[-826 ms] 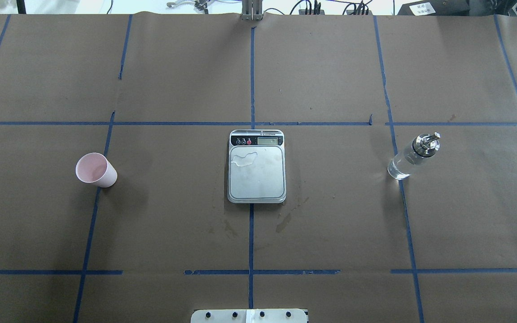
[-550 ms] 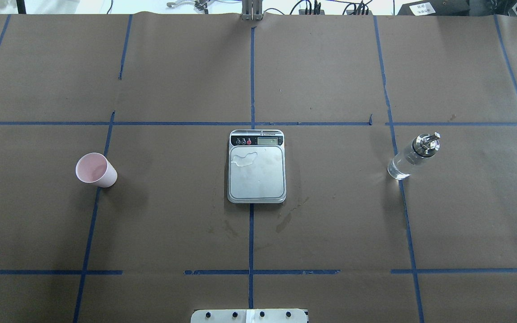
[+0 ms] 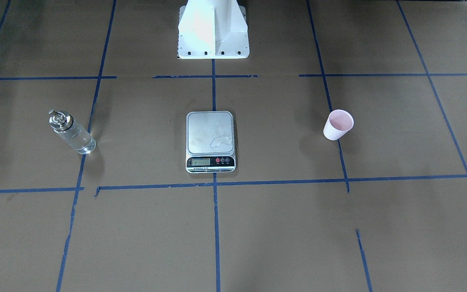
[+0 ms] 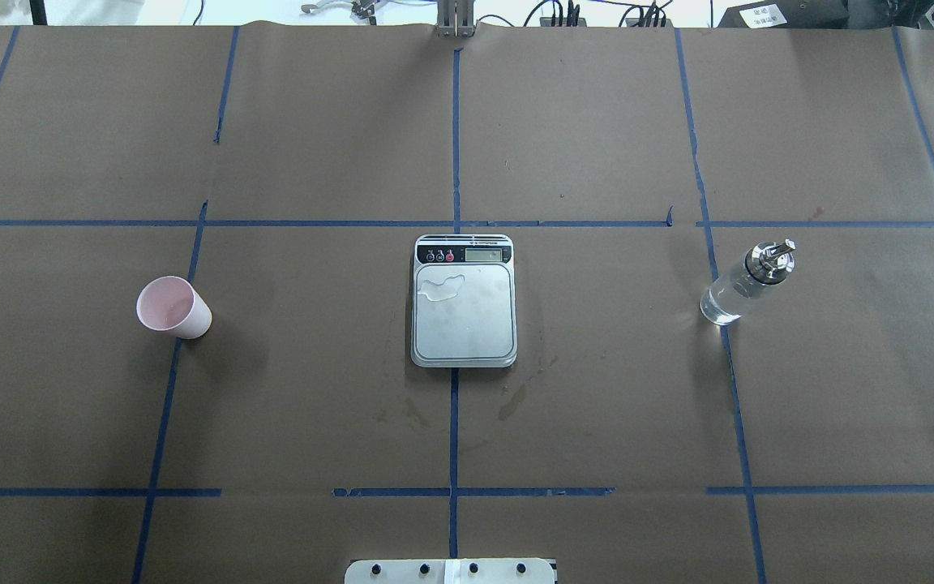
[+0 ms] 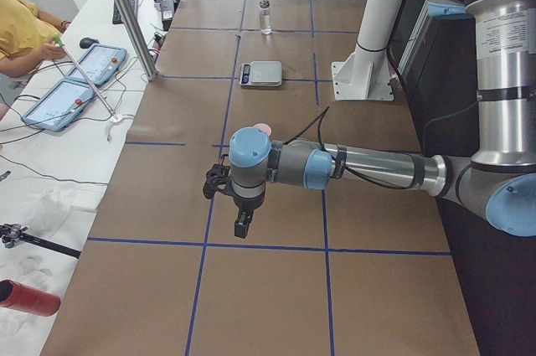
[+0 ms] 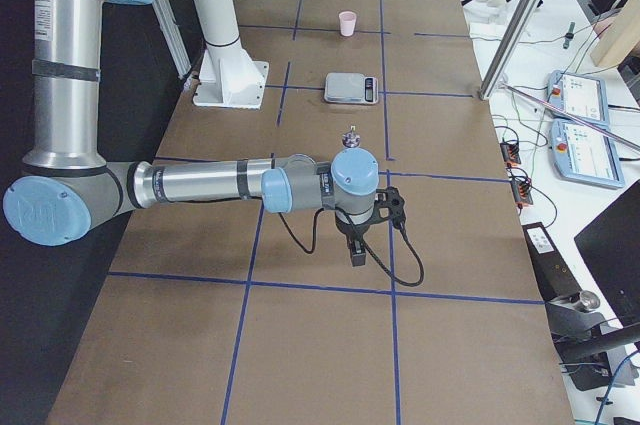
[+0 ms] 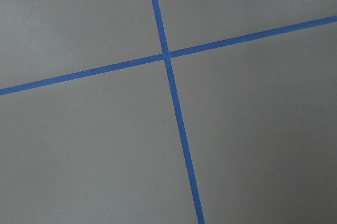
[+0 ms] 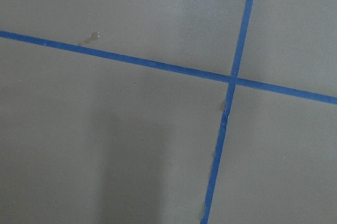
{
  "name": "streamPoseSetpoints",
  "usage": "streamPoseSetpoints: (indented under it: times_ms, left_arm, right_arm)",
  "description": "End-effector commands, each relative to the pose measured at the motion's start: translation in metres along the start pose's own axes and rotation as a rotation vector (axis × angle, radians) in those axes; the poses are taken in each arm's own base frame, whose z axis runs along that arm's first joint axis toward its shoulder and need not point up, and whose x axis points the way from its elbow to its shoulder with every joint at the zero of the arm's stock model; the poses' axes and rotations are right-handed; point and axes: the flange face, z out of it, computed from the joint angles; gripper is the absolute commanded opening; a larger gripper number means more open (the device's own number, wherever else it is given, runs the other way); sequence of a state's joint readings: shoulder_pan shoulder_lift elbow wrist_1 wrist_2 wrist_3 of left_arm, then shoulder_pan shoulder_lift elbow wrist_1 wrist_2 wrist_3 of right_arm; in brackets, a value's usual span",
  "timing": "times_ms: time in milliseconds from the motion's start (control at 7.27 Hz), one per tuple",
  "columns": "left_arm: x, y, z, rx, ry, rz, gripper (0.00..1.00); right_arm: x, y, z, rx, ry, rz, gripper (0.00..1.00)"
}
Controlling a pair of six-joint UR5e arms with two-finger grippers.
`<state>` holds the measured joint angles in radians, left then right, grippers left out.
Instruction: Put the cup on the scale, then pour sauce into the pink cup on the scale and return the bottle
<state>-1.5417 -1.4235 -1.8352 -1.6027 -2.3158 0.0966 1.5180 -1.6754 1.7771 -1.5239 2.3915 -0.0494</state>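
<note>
The pale pink cup (image 4: 173,307) stands upright and alone on the robot's left side of the table; it also shows in the front view (image 3: 338,125). The steel scale (image 4: 467,324) lies at the centre with a small clear puddle (image 4: 441,286) on its platform. The glass bottle (image 4: 747,284) with clear sauce and a silver cap stands on the robot's right side. My left gripper (image 5: 241,226) hangs over bare paper nearer than the cup in the left side view. My right gripper (image 6: 355,250) hangs nearer than the bottle in the right side view. I cannot tell whether either is open.
The white robot base (image 3: 213,28) stands at the table's robot-side edge. Wet stains (image 4: 513,401) mark the brown paper just before the scale. An operator (image 5: 21,33) with control tablets sits beyond the far table edge. Both wrist views show only paper and blue tape.
</note>
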Motion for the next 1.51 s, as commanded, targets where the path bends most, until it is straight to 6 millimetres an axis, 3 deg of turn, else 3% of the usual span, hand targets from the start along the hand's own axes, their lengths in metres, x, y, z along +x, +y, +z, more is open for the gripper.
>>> streamPoseSetpoints:
  times_ms: [0,963,1376]
  left_arm:
    - [0.005,-0.003,-0.005,0.015,0.001,0.015,1.00]
    - [0.001,-0.002,-0.001,0.005,0.002,0.007,1.00]
    - [0.018,-0.007,-0.008,0.051,0.116,0.047,1.00]
  right_arm:
    - [0.000,0.001,0.001,-0.002,0.001,0.007,1.00]
    - [-0.001,-0.002,-0.001,0.002,0.000,0.002,1.00]
    - [-0.003,-0.004,-0.002,0.005,0.000,-0.005,1.00]
